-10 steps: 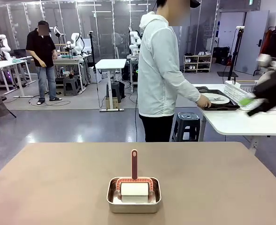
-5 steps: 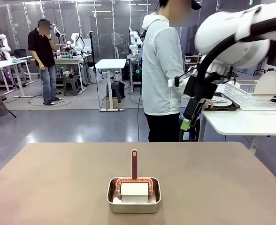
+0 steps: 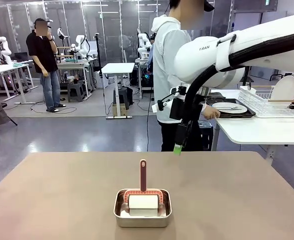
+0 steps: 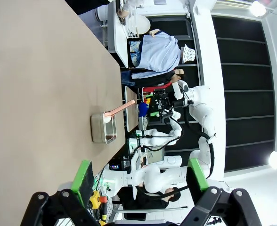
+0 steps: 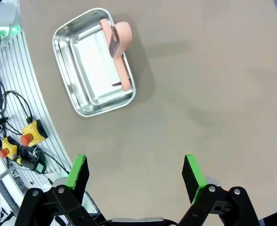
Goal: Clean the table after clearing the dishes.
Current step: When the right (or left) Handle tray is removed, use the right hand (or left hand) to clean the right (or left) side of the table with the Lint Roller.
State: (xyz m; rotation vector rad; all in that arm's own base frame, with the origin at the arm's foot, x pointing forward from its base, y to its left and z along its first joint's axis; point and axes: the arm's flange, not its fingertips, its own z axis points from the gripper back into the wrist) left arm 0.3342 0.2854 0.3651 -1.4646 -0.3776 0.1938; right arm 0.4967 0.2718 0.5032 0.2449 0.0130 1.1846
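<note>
Since the earlier frame, the right arm has swung leftward from the side table and dropped. The right gripper (image 3: pixel 178 147) now hangs fingers-down above the far edge of the large rectangular taupe-brown matte table (image 3: pixel 62 190), right of its middle.

Grippers, two counted:
- Right gripper (image 5: pixel 134 172): released, green pads spread wide with bare table top (image 5: pixel 214 70) between them, grasping nothing.
- Left gripper (image 4: pixel 139 176): released likewise, nothing between its pads, raised clear of the table (image 4: pixel 44 70).

Items on the table, two counted:
- One small rectangular steel pan (image 3: pixel 142 220) with rounded corners sits near the near edge, about midway along it. It also shows in both wrist views (image 5: pixel 101 107) (image 4: pixel 98 128).
- One cleaning roller (image 3: pixel 143 176), with a salmon-pink handle and a white roll, stands inside the pan with its handle upright (image 5: pixel 116 40).

Dishes: two round white plates counted, both off the table on the white side table (image 3: pixel 257 131) at far right.
- One plate (image 3: pixel 229 107) lies flat on a dark brown tray (image 3: pixel 237 115) near that table's left edge. Steel cutlery lies on it, too small to count.
- One plate (image 3: pixel 285 89) stands on edge in a white wire rack (image 3: pixel 259 102).

One person (image 3: pixel 169 75) in a white jacket stands beyond the far edge, with one hand (image 3: pixel 213 112) at the tray.
</note>
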